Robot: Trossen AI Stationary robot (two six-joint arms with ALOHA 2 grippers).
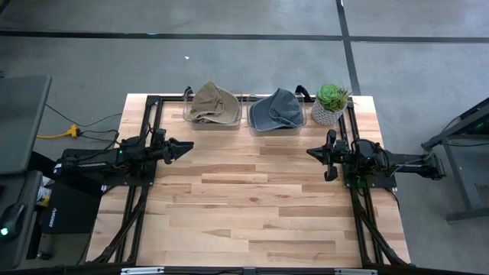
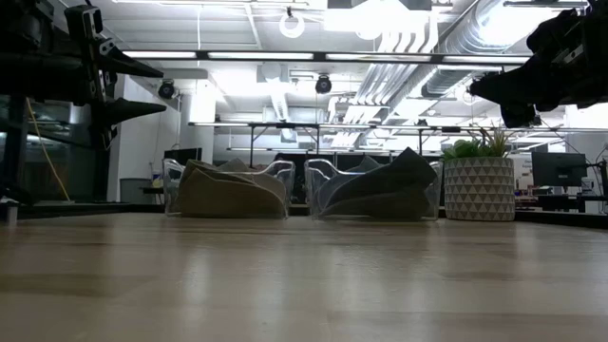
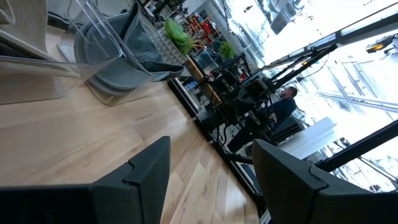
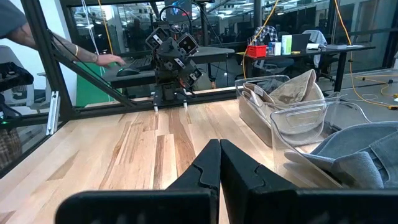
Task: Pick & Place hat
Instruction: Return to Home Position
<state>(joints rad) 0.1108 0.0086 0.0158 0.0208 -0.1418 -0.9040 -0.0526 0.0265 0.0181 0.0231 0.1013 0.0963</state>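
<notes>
Two arms sit at opposite sides of the table (image 1: 252,214), pointing inward: left gripper (image 1: 184,147) fingers partly apart, right gripper (image 1: 312,153) fingers pressed together, both empty; brown cap (image 1: 215,104) lies in left bin (image 1: 188,116), blue cap (image 1: 276,110) in right bin (image 1: 253,127).

Pale smooth wood table (image 1: 252,198), clear glossy plastic bins (image 2: 226,190), soft cloth caps (image 1: 215,103)

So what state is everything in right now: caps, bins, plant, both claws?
Brown cap, lying in the left bin.
Blue cap, lying in the right bin.
Left bin, upright, filled.
Right bin, upright, filled.
Plant, upright beside the right bin.
Left gripper, open, empty, above the table.
Right gripper, shut, empty, above the table.
</notes>
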